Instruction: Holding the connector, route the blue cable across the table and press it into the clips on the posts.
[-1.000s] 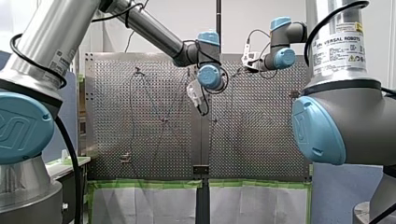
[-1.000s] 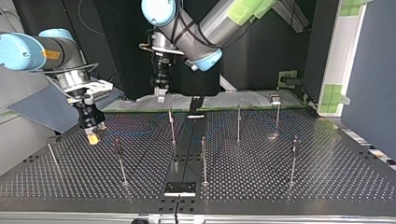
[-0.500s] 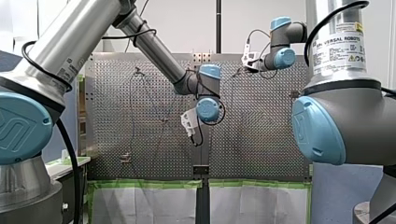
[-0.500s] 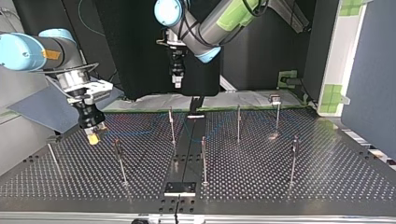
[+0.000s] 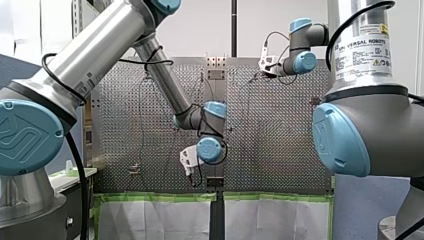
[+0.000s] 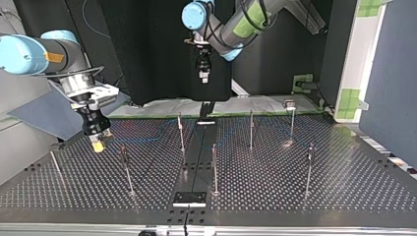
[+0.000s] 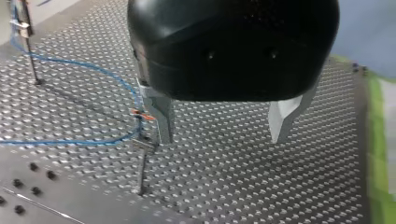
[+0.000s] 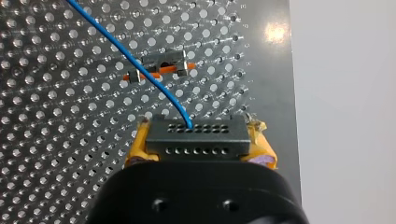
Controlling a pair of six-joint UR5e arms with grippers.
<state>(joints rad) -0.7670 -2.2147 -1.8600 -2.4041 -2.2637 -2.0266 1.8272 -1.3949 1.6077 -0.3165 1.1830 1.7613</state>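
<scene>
The perforated metal table (image 6: 344, 187) is made of 2 plates joined by a dark strip (image 6: 195, 164), with thin posts (image 6: 251, 129) standing on it. The top view shows dark panels behind it and a white frame (image 6: 353, 98) patched with green tape at its right, while the front view shows a pale wall and a green-taped edge (image 5: 160, 196) with a white sheet below. My right gripper (image 6: 99, 143) hangs low over the table at the top view's left, and only the right wrist view shows what it holds: its yellow pads (image 8: 136, 148) are clenched on the dark connector (image 8: 196, 137). From there the blue cable (image 8: 135, 65) runs out over the holes and past a clip (image 8: 161, 67) with an orange part. In the top view the cable is only a faint line among the posts. My left gripper (image 7: 222, 135) is high above the table's far edge in the top view. The left wrist view shows its 2 metal fingers (image 7: 161, 121) spread apart with nothing between them, and the cable bending at another clip seen just beside 1 finger.
</scene>
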